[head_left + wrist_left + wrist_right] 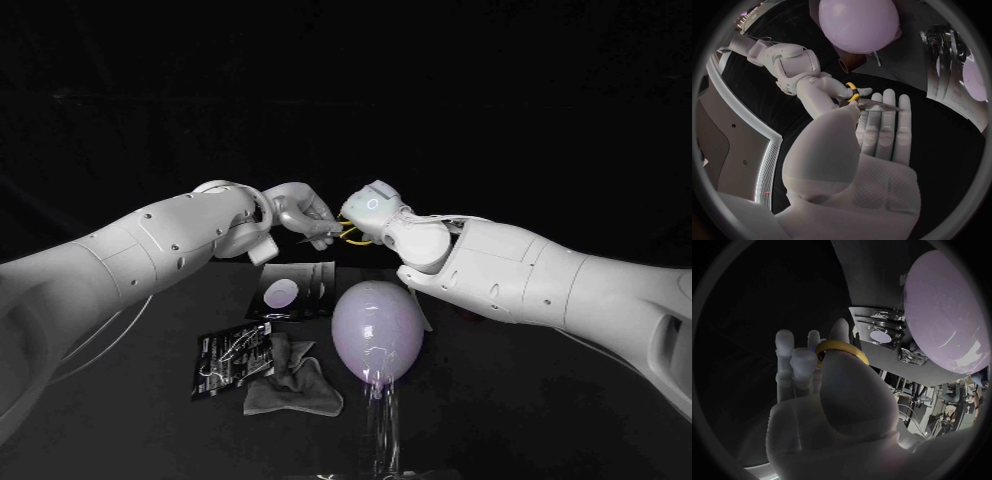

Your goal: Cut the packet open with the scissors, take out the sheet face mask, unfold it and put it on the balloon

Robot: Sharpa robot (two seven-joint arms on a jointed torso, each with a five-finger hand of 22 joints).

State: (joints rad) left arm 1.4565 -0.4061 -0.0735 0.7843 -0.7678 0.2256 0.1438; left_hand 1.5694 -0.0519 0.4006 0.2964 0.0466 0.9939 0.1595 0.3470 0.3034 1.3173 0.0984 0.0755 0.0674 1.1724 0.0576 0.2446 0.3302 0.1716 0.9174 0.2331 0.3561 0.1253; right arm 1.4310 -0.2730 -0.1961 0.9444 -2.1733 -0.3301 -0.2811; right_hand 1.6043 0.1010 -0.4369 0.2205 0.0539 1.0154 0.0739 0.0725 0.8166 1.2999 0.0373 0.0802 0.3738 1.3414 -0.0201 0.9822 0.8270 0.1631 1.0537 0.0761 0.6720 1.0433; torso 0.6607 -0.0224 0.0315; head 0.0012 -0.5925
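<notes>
Looking down from the head, we see the left hand [296, 213] and right hand [378, 205] meeting above the far side of the black table [562, 410], the scissors [346, 232] little more than yellow slivers between them. The left wrist view adds a thin metal blade lying across the left hand's straight, side-by-side fingers; whether its thumb pins the blade we cannot tell. The right wrist view shows a yellow handle loop ringed round one of the right hand's fingers, the others upright. The smooth, pale balloon [378, 328] stands nearer, beside a flat dark packet [296, 290] and a crumpled grey cloth [289, 385].
</notes>
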